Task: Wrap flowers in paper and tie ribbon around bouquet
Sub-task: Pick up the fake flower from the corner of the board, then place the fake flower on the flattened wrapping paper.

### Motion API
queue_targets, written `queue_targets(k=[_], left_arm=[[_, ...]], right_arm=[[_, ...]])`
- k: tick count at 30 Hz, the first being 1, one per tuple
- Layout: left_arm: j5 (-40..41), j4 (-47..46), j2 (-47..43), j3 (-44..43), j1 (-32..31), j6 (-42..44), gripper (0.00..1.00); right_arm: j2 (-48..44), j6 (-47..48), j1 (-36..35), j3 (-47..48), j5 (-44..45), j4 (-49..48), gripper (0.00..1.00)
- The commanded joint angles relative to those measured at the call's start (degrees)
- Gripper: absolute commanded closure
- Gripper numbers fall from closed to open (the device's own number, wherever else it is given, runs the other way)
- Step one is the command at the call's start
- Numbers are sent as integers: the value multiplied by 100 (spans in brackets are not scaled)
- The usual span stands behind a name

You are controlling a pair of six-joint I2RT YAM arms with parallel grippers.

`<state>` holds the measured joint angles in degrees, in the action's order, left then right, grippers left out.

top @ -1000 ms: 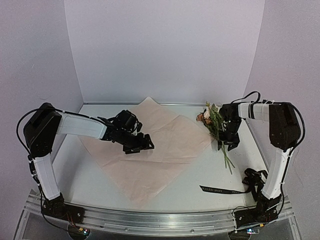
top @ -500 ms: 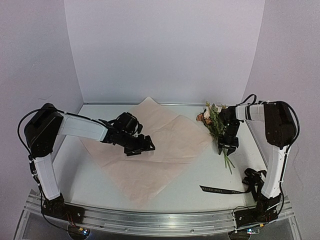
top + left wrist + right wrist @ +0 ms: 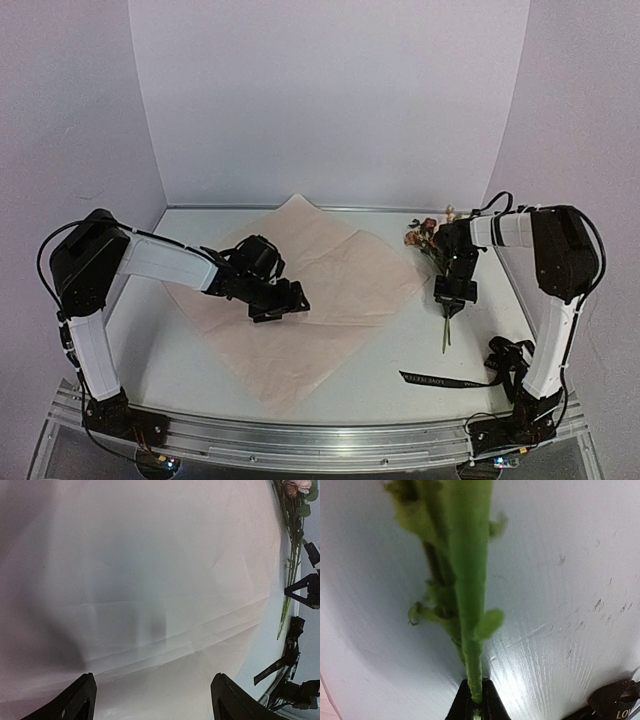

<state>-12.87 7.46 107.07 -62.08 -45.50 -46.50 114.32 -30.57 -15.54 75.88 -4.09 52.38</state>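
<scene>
The table (image 3: 180,350) carries the paper (image 3: 330,280) as its biggest item. The pale-pink sheet lies flat and creased, turned like a diamond, covering the middle and reaching toward 10 o'clock, with nothing on it yet.

The left gripper (image 3: 281,305) sits low over the middle of the sheet with its jaws spread wide and nothing between them. The left wrist view shows only bare paper between its fingers (image 3: 75,702). I cannot tell whether the tips touch the sheet.

The flowers (image 3: 428,238) lie off the paper at about 2 o'clock, just beside its right corner. The blooms point toward 12 and the thin stems trail toward 5. The right gripper (image 3: 452,292) is down on them with its jaws pinched tight around the green stems, as the right wrist view shows close up.

The ribbon (image 3: 440,380) lies untouched at about 5 o'clock, near the right arm's base.

My reading is that the first step is in hand: taking up the bunch to set it on the sheet. Next, the bunch needs lifting clear of the table and carrying toward 9 o'clock, then laying across the paper with the blooms past one edge. The stems are slim and may swivel in the pinch, so the carry should be slow. The left gripper should move aside from the landing spot, or press a corner so the thin sheet does not shift
</scene>
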Motion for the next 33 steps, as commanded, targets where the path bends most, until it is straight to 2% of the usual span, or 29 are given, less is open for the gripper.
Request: queue_targets(k=[1, 8, 16, 22, 26, 33], left_arm=[[177, -9, -41, 37, -134, -358, 18], [397, 252, -4, 58, -368, -747, 18], [653, 256, -89, 164, -763, -1084, 18], [978, 493, -573, 102, -785, -841, 17], [870, 687, -1057, 160, -421, -520, 16], [450, 972, -1957, 535, 715, -17, 15]], right_arm=[[-171, -168, -65, -322, 183, 210, 100], [-772, 242, -60, -312, 409, 387, 100], [-1524, 347, -81, -77, 86, 669, 100], [-1776, 239, -470, 318, 162, 686, 100], [-1552, 119, -922, 1004, 322, 687, 100], [-602, -271, -1663, 2453, 405, 460, 100]])
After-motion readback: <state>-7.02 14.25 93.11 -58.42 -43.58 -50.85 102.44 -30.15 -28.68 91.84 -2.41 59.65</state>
